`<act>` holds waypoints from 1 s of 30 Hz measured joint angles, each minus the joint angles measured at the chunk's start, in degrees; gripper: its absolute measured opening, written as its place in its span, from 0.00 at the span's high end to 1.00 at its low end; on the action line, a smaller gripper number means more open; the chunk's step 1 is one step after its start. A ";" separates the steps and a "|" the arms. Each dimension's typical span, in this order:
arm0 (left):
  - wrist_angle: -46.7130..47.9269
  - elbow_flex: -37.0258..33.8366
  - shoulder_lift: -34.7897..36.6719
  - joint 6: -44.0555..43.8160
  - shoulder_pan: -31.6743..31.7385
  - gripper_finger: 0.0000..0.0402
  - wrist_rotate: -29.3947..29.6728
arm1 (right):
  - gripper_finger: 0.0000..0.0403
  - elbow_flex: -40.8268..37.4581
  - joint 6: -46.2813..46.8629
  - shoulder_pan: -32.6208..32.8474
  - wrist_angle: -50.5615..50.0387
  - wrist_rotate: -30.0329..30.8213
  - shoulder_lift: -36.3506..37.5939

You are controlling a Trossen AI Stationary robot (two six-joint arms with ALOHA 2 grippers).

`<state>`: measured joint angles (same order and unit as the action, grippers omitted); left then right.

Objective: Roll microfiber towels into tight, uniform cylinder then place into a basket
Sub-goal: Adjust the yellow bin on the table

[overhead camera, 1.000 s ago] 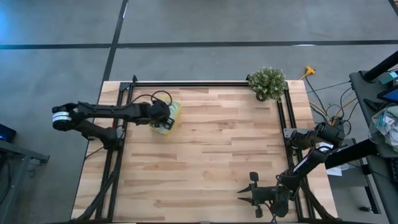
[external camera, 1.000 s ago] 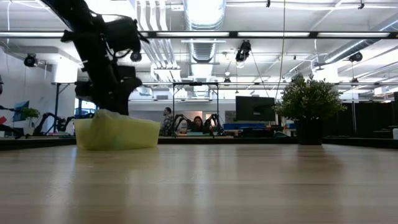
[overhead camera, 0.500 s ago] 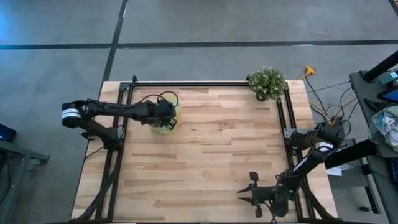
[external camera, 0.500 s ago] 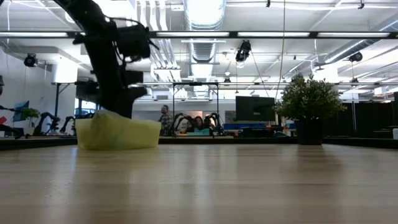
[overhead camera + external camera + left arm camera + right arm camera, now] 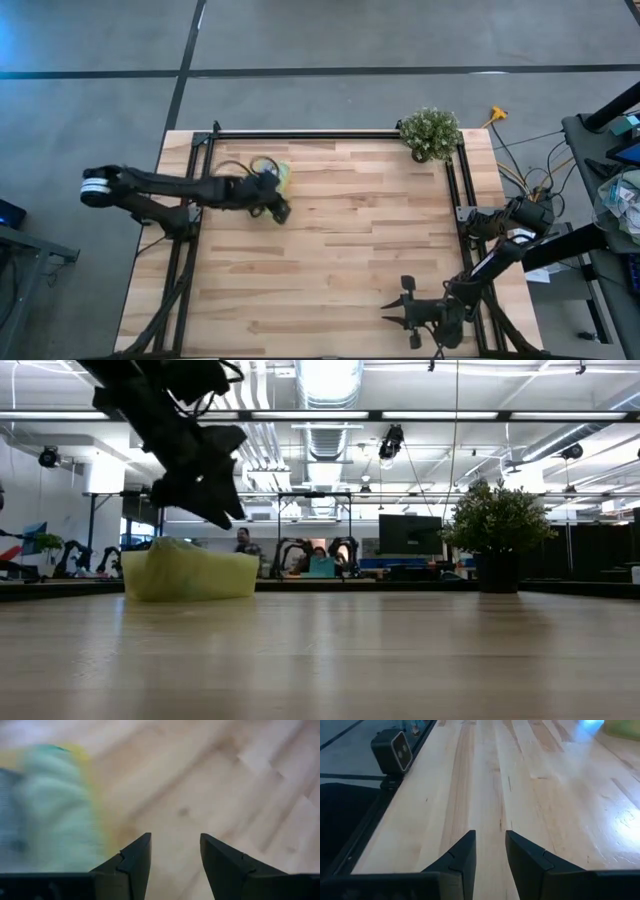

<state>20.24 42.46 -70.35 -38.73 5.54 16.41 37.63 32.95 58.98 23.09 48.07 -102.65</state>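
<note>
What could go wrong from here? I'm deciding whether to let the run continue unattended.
1. The left gripper hangs open and empty just beside the basket; a low swing could clip its wall and slide it.
2. The green towel fills the basket up to its rim, so a knock might tip it out.
3. The right gripper waits near the table's front edge, too far away to steady anything.

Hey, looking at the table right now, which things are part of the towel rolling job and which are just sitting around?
Part of the job:
- basket, far left of the table
- light green towel inside it
- left gripper, open, beside the basket

Just there:
- potted plant, far right corner
- right gripper, parked at the near edge
</note>
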 joint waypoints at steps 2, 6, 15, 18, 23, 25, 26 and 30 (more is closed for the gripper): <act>-3.52 -0.40 -3.00 -1.08 -1.86 0.62 -0.11 | 0.75 0.03 -0.04 -0.44 -0.04 0.02 0.00; -6.44 2.27 -9.76 -1.19 -2.29 0.62 0.09 | 0.75 0.39 0.00 -1.11 0.05 0.01 0.00; 10.10 11.30 -23.08 1.89 1.51 0.62 7.15 | 0.75 0.27 0.04 -1.16 0.31 -0.07 0.00; 17.57 13.51 -24.95 1.72 2.95 0.62 12.26 | 0.75 0.16 0.04 -1.14 0.32 -0.10 0.00; 19.31 14.18 -24.11 1.67 4.81 0.62 20.96 | 0.75 0.07 0.07 -1.16 0.28 -0.25 0.00; 19.26 14.16 -23.53 1.88 5.83 0.62 22.97 | 0.75 0.07 0.07 -1.16 0.31 -0.24 0.00; 19.22 14.12 -23.44 2.15 6.43 0.62 23.46 | 0.75 0.07 0.07 -1.16 0.33 -0.24 0.00; 19.04 12.56 -23.48 3.32 9.06 0.62 24.18 | 0.75 0.07 0.07 -1.14 0.33 -0.26 0.00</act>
<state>39.28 55.02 -93.83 -35.41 14.60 40.60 37.69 33.02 57.84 23.42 47.81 -102.65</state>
